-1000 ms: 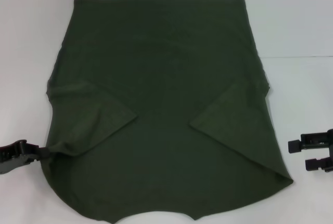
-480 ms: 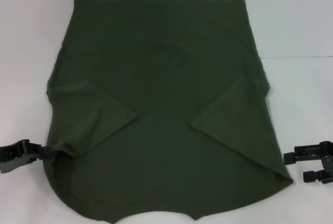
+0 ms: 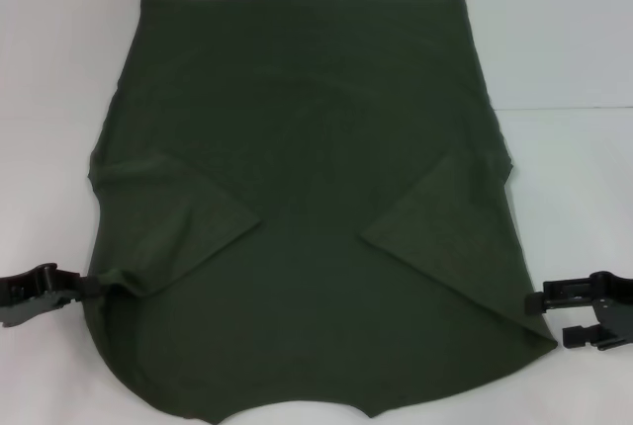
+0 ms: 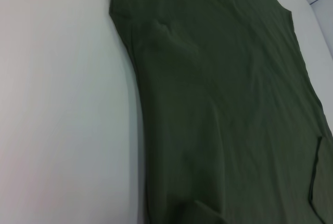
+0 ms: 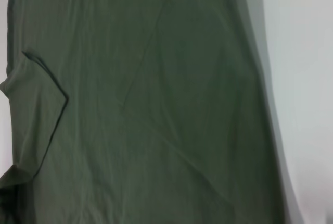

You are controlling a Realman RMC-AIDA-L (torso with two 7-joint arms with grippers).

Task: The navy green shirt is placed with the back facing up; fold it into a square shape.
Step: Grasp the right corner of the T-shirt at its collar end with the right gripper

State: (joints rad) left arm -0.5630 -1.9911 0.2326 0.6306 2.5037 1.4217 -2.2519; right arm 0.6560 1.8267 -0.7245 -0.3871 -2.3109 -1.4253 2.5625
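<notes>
Head view first: the large dark olive-green cotton T-shirt lies spread flat on the white table, plain side up, taking up most of the surface. Both short sleeves are already turned inward over the body, their tips pointing toward the middle, and the straight hem runs along the far side while the curved neckline sits at the near edge.

At the shirt's left edge, down near the shoulder, the black left gripper has its jaws pinched together on a small bunched bit of the fabric, which is drawn into a little pucker there. On the opposite side the black right gripper sits low beside the shirt's right edge, its two fingers apart, the upper one just reaching the cloth and nothing caught between them.

Both wrist views look across smooth green cloth with bare white table alongside; the right one shows a folded sleeve's corner.
</notes>
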